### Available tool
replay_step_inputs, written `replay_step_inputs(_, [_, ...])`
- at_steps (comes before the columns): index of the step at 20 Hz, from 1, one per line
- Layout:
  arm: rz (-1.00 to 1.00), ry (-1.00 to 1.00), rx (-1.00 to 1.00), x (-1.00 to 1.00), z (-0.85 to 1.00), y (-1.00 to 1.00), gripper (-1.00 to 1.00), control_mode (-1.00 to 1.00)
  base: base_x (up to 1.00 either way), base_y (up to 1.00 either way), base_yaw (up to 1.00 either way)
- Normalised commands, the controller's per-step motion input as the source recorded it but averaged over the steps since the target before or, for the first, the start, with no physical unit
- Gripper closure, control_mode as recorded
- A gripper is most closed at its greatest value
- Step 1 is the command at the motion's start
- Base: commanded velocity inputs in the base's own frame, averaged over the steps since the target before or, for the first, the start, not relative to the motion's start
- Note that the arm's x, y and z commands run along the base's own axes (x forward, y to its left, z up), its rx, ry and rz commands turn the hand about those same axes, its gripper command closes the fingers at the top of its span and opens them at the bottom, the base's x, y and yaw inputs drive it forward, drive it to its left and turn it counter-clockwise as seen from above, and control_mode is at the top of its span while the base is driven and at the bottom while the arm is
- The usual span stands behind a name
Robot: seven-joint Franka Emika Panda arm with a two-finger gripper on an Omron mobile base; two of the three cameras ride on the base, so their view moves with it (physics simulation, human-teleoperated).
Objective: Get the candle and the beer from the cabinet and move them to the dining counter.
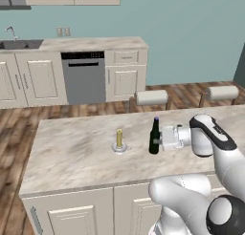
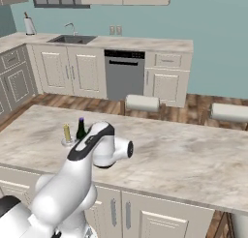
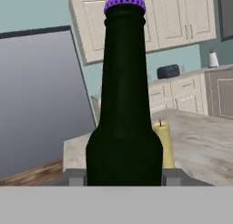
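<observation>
We see a broad marbled stone dining counter [image 1: 72, 153]. On it stands the dark glass beer [image 1: 154, 138] bottle, upright, clasped at its middle by our gripper [image 1: 160, 138]. The stubby yellow candle [image 1: 119, 139] sits nearby in its round dish.

Teal wall [image 1: 191, 33], wood floor [image 1: 19, 124], cream cabinets [image 2: 72, 72], grey dishwasher [image 1: 83, 79].

Grey dishwasher [image 1: 83, 79] under far worktop, sink [image 2: 72, 39] with faucet, two stools [image 1: 152, 97], wood floor [image 1: 19, 129]
</observation>
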Motion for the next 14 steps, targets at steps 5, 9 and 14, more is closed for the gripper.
replay_step_inputs(5, [0.10, -0.20, -0.02, 0.04, -0.20, 0.03, 1.00, -1.00, 0.00, 0.00, 0.00])
replay_step_inputs(9, [0.07, -0.14, 0.00, 0.08, -0.14, 0.04, 1.00, -1.00, 0.00, 0.00, 0.00])
replay_step_inputs(14, [0.05, -0.12, 0.00, 0.14, -0.12, 0.02, 1.00, -1.00, 0.00, 0.00, 0.00])
